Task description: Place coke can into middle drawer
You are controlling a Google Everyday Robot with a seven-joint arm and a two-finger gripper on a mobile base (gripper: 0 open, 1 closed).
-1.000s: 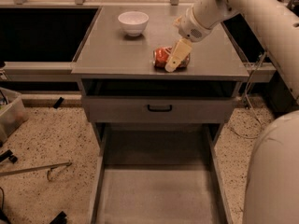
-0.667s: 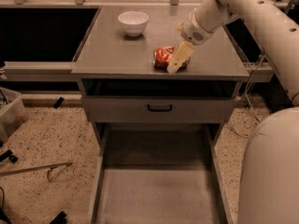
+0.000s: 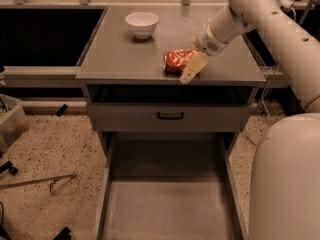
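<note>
The coke can (image 3: 175,61), red and dented, lies on its side on the grey cabinet top (image 3: 125,59), near the front edge and right of centre. My gripper (image 3: 191,65) reaches in from the upper right and is down at the can's right end, with a cream part of it in front of the can. The middle drawer (image 3: 170,209) is pulled out wide at the bottom of the view, and its flat grey floor is bare.
A white bowl (image 3: 142,23) stands at the back of the cabinet top. A closed drawer front with a black handle (image 3: 170,116) sits above the open drawer. My white arm (image 3: 280,24) and body (image 3: 285,184) fill the right side. Loose items lie on the speckled floor (image 3: 45,149) at left.
My gripper has moved slightly down and toward the front edge at the can's right end. The can has stayed where it lay.
</note>
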